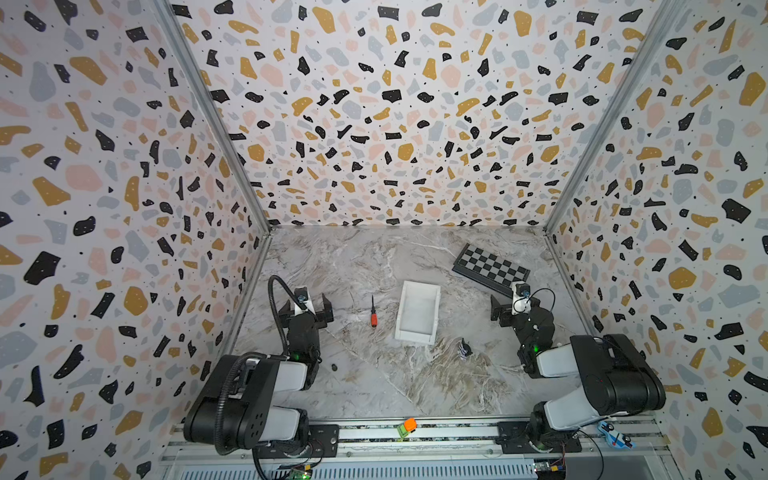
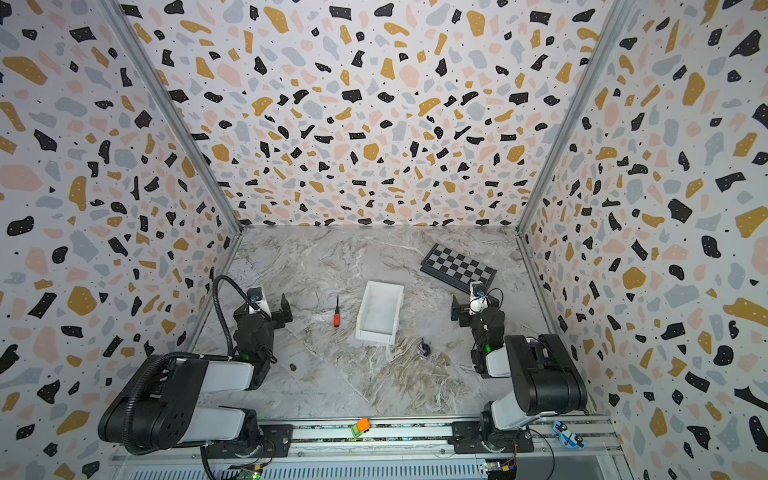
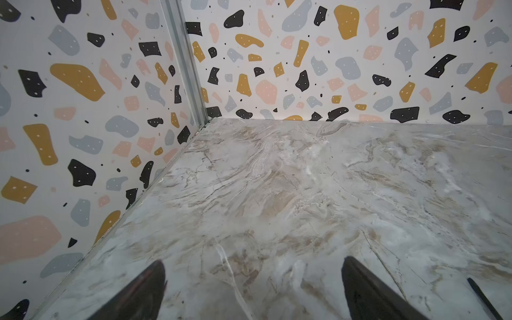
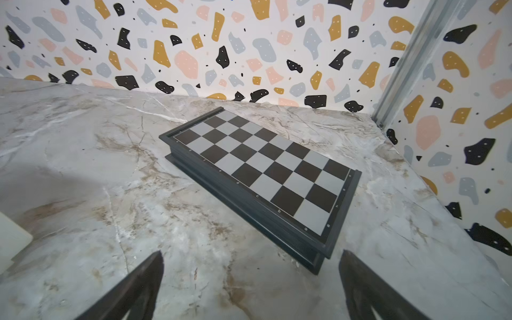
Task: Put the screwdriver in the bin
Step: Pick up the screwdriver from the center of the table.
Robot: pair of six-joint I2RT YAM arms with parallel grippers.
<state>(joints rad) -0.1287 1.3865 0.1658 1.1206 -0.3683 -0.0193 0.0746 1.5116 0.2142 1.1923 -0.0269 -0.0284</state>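
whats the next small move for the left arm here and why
Probably shift the left pincer sideways to its right until it is over the screwdriver. The pincer is open and empty, and the screwdriver lies close beside it, between it and the bin, not yet inside.

On table (image 1: 365,386), in both top views:
- Near centre: bin (image 1: 417,312), long axis front to back.
- Just left of bin, apart from it and roughly parallel: screwdriver (image 1: 373,312), flat, handle toward front edge, tip toward back edge.
- Toward back right corner, behind and right of bin: board (image 1: 490,268), askew to the edges.
- Left of screwdriver, near left edge: left gripper (image 1: 306,311).
- Right of bin, just before board's near end: right gripper (image 1: 513,305).
- Before bin's front right corner: small item (image 1: 465,348).
- Front-left of screwdriver: small lump (image 1: 334,367).

On rail (image 1: 457,432) along front edge: block (image 1: 406,428) mid-length, toy car (image 1: 616,436) at right end.
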